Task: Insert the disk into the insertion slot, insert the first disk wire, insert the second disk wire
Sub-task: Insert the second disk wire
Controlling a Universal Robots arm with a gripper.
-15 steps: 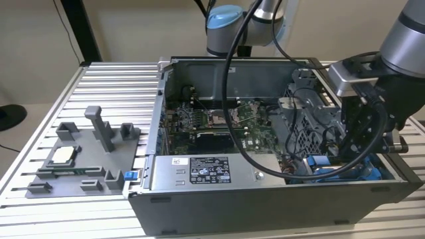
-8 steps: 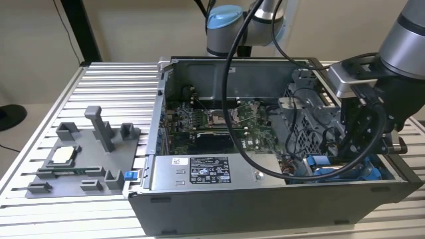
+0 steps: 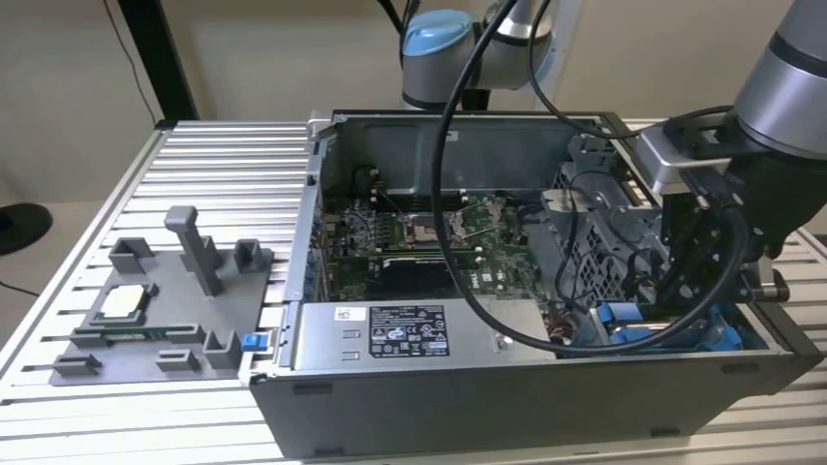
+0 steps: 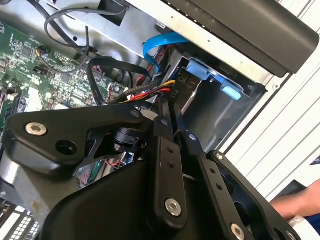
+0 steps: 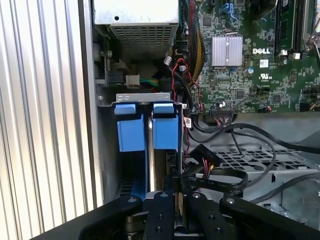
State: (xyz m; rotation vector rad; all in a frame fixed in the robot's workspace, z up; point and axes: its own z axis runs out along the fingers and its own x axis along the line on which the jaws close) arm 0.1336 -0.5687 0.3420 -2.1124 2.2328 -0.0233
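**Gripper down at the drive bay, open PC case on slatted aluminium table**

Room: plain beige wall (image 3: 259,48) behind, a dark vertical post (image 3: 158,58) at the exterior view's left. The surface is a ribbed aluminium-profile table (image 3: 220,155), slats running across.

Open desktop computer case (image 3: 517,387) sits mid-table, side panel off. Inside: green motherboard (image 3: 413,237), grey power-supply box (image 3: 401,334) with a black-and-white label along the near edge, grey perforated metal cage (image 3: 607,232) toward the exterior view's right.

Grey fixture tray (image 3: 168,310) with upright posts lies on the table at the exterior view's left of the case, a small silver chip (image 3: 126,302) resting in it.

Robot arm (image 3: 788,87) comes in from the exterior view's right and reaches down into the near right corner of the case; black cables (image 3: 466,194) loop off it across the case.

Insertion slot (image 5: 145,132) with bright blue rails and clips sits in that corner, just beside the power supply. The disk I cannot pick out for sure; the bay's inside is mostly hidden.

Gripper (image 5: 176,197) hangs just over the slot in both wrist views (image 4: 172,117), fingers pressed together to a narrow slit; cannot tell if anything is pinched. Red-yellow-black wire bundle (image 4: 155,92) and a blue flat cable (image 4: 157,47) lie near the tips.

A person's hand (image 4: 295,205) shows at the edge of the second wrist view.
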